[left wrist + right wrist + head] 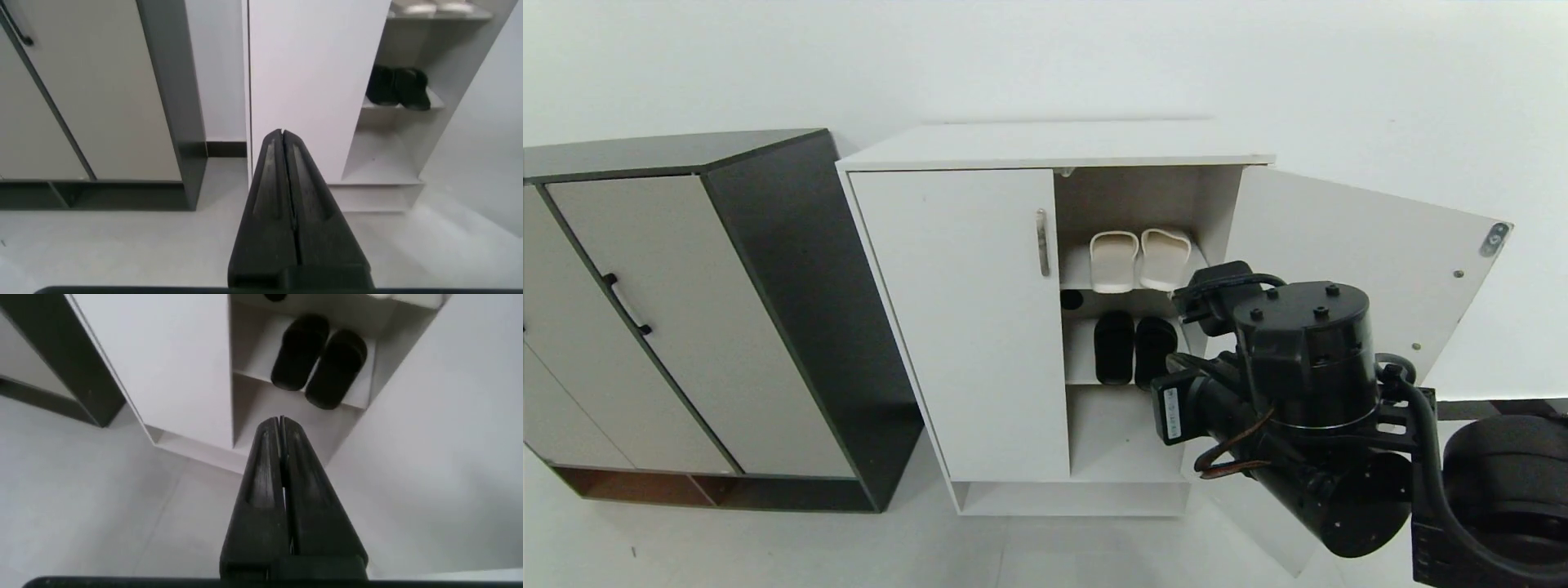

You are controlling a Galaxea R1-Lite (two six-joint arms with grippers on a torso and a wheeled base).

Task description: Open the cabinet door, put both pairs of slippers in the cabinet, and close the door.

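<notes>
Both left tool (282, 140) and right tool (281, 429) pinched empty; door (1347, 237) looks light, stiff: push near its free edge.

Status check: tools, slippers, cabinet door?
Tools: left tool shut, right tool shut, both empty. Inside white wooden cabinet: white slide slippers above black slide slippers. Its right door open, not yet closed. Right arm close by the door.

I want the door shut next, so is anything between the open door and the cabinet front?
No object does. The white slippers and black slippers sit on their shelves inside the cabinet. Only the right claw, shut, hangs in front of them beside the door, possibly in its swing.
</notes>
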